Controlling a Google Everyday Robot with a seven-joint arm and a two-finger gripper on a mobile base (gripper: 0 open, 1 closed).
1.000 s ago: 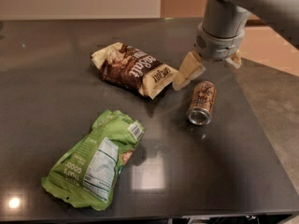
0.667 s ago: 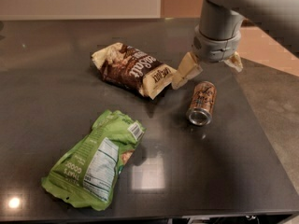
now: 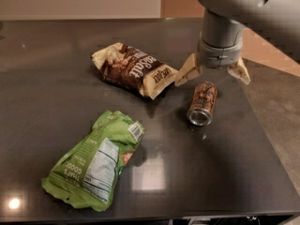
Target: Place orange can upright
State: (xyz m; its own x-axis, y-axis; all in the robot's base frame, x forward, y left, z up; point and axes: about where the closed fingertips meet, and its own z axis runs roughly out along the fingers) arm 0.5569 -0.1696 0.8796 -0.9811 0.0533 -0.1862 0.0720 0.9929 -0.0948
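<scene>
Orange can (image 3: 202, 103) sideways under wide-spread gripper (image 3: 213, 80)

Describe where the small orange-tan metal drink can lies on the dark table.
The orange can lies on its side right of centre on the dark table, just right of the brown snack bag, with the open gripper above its far end.

Gripper (image 3: 213, 73): fingers spread, over the far end of the lying can (image 3: 202, 103).
Brown bag (image 3: 133, 69): corner just beside one finger, crowding that side.
Green bag (image 3: 93, 161): well apart, near front.
Table (image 3: 243, 168): bare beyond the can's other side and in front of it.
</scene>
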